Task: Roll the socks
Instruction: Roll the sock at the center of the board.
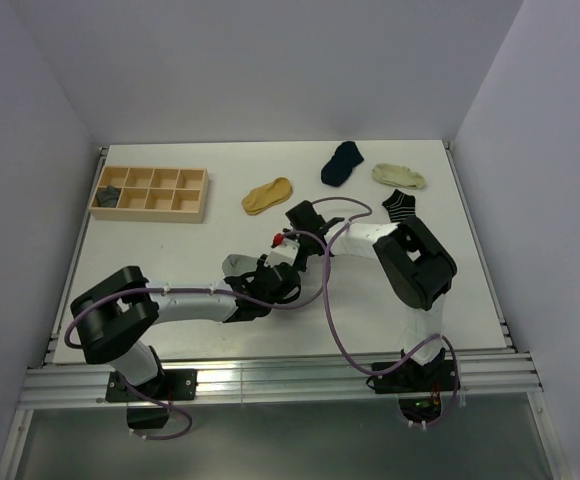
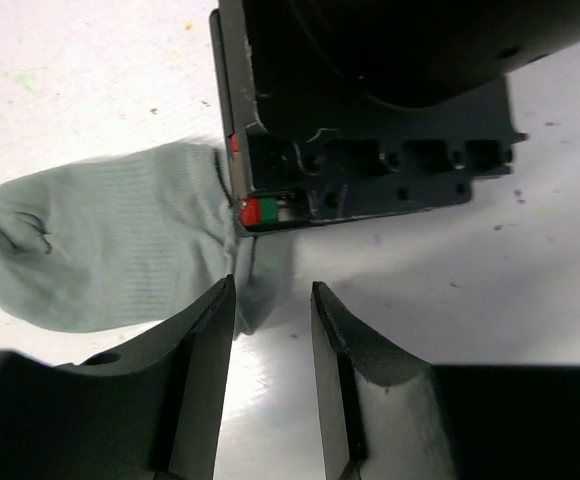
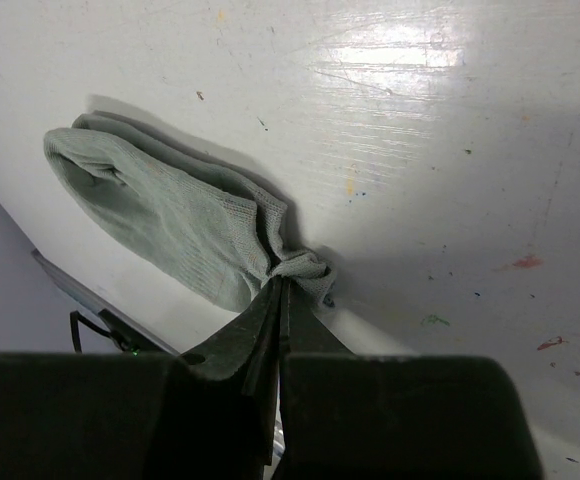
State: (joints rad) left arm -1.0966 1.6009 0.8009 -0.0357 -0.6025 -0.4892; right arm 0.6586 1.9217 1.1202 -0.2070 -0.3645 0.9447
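The grey sock (image 3: pixel 160 210) sits about the middle of the surface (image 1: pixel 170 260), but from above the two crossing arms hide part of it; only its left end shows there. The right end effector (image 3: pixel 280 285) is clenched on its bunched cuff, and the rest lies flat. The left end effector (image 2: pixel 273 300) is released, jaws apart right at the cuff; I cannot tell whether a finger touches cloth. Toward the far edge lie a mustard sock (image 1: pixel 268 195), navy sock (image 1: pixel 342 162), cream sock (image 1: pixel 399 176) and striped sock (image 1: pixel 400 205). A tray (image 1: pixel 175 205) near the far left corner holds a dark bundle (image 1: pixel 108 196), too small to make out.
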